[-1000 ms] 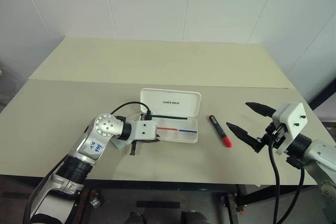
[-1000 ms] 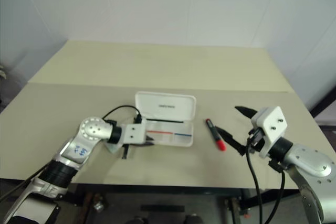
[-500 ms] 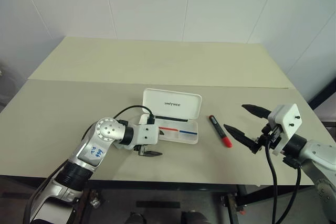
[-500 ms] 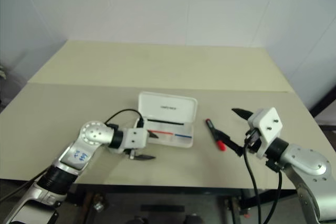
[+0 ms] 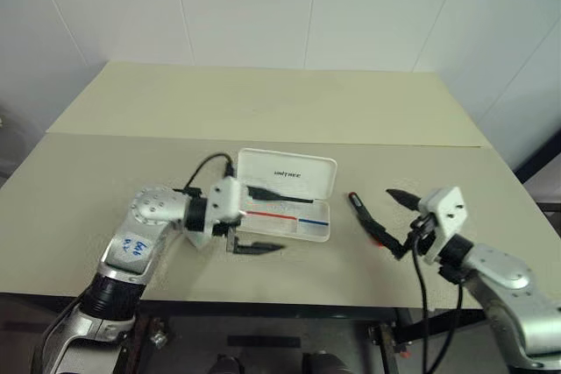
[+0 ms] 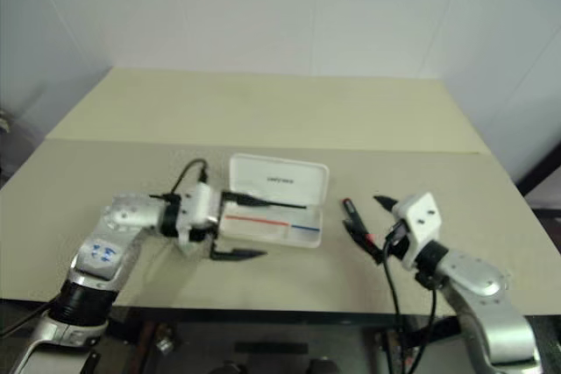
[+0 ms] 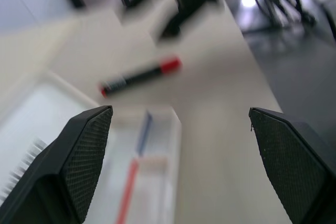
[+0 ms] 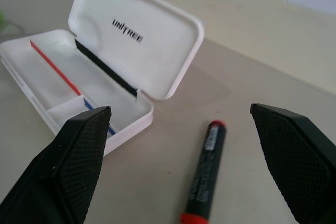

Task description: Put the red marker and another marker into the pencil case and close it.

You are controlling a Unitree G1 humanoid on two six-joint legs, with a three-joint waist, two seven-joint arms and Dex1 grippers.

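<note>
"UNITREE" on the pencil case [image 8: 137,56] lid (open); both tools spread, empty.

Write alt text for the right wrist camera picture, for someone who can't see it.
The right gripper, its two black fingers wide apart, hovers over a short black marker with a red end lying on the beige table. Beside the marker, apart from it, a flat white hard-plastic pencil case lies open, a red-and-blue stripe inside.

Pencil case [image 8: 142,51]: white, dark lettering on lid, red-and-blue stripe inside. Red marker [image 8: 202,174]: black barrel, red end. Table [image 5: 263,102]: pale beige. Gripper fingers [image 8: 73,177]: black, textured.
</note>
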